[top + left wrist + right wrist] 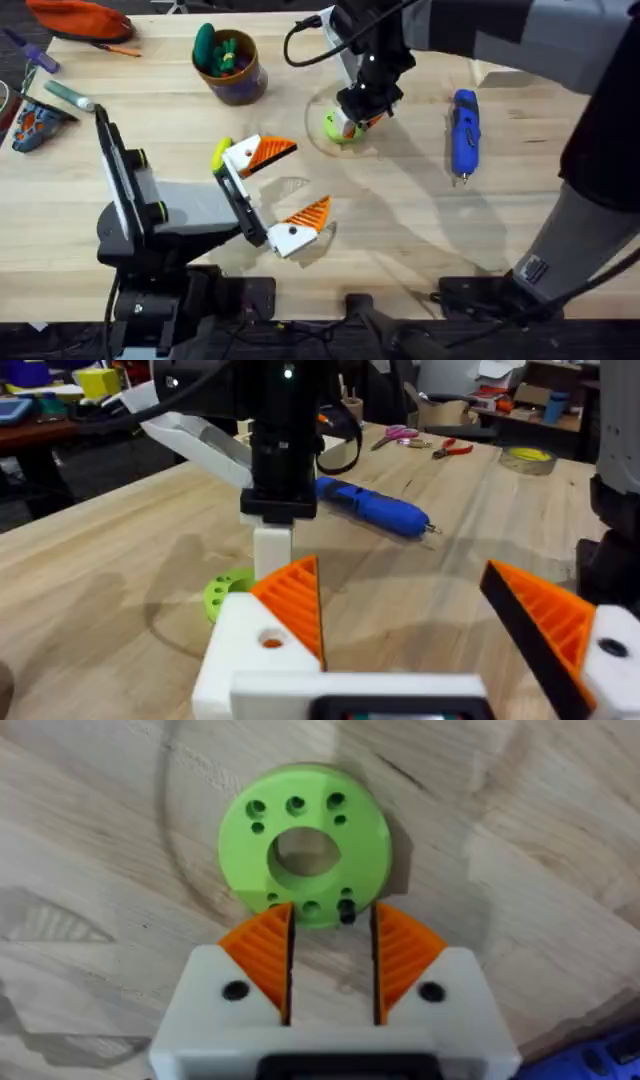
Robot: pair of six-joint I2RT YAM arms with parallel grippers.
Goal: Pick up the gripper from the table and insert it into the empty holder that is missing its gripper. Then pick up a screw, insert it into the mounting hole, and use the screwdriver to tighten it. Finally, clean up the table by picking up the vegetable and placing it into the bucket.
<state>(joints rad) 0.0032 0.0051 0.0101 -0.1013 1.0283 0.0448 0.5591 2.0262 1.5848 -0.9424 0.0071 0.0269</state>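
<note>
My right gripper (355,125) points down over a flat lime-green disc (338,128). Its orange fingers stand narrowly open (332,912), and a small black screw (347,910) sits on the disc's (300,810) edge just past the fingertips. My left gripper (310,177) rests wide open mid-table, both white mounts bearing orange fingers (400,570). One mount's mounting hole (270,642) shows orange inside. The blue screwdriver (464,130) lies to the right (375,508). The yellow-green vegetable (221,155) lies beside my left gripper. The bucket (232,82) stands at the back. The gripper piece is already in its holder on my left gripper.
The bucket holds a dark green toy (205,45). An orange pouch (80,18) and small tools (45,110) lie at the far left. A tape roll (527,457) and scissors (400,433) sit on the table's far side. My right arm (560,60) spans the right side.
</note>
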